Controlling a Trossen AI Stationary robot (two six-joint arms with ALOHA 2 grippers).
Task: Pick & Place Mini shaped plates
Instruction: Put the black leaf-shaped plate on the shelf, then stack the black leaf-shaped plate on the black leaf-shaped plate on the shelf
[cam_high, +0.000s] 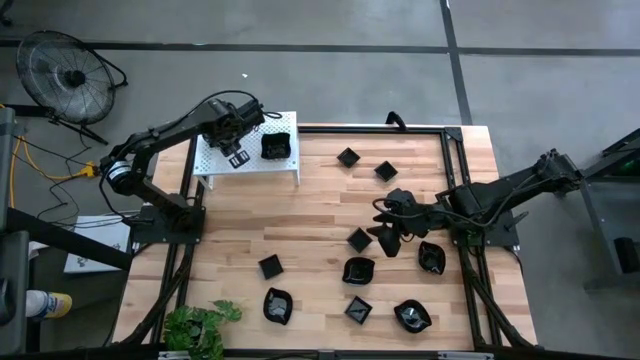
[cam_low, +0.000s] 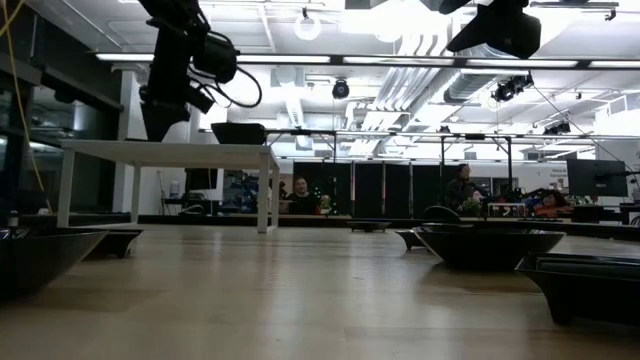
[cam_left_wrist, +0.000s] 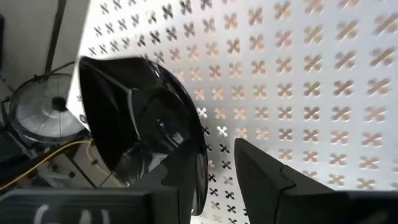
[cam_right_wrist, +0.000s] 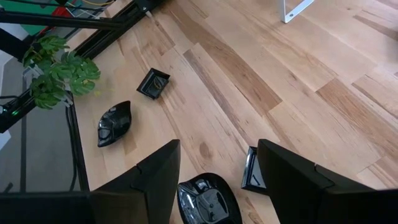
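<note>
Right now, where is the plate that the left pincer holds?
In the high view, the held plate hangs over the white perforated shelf, left of another plate.

The table (cam_high: 330, 215) is seen straight down from overhead and level from tabletop height; the white shelf (cam_high: 215, 165), shared by both, is viewed closely from the left wrist.

Left wrist view: black plate (cam_left_wrist: 140, 124) cut off at frame bottom behind the near finger (cam_left_wrist: 186, 193); its lower rim hidden.

Right wrist view: 2 dishes between the fingers, round one (cam_right_wrist: 208, 200) and square one (cam_right_wrist: 252, 171), both partly covered, one also clipped by the frame edge.

Low view: dish at left edge (cam_low: 40, 255) and dish at right edge (cam_low: 590, 285) cropped; shapes unclear. People (cam_low: 300, 195) in the room beyond too small to read.

High view: potted plant (cam_high: 200, 328) cut by the bottom edge.
</note>
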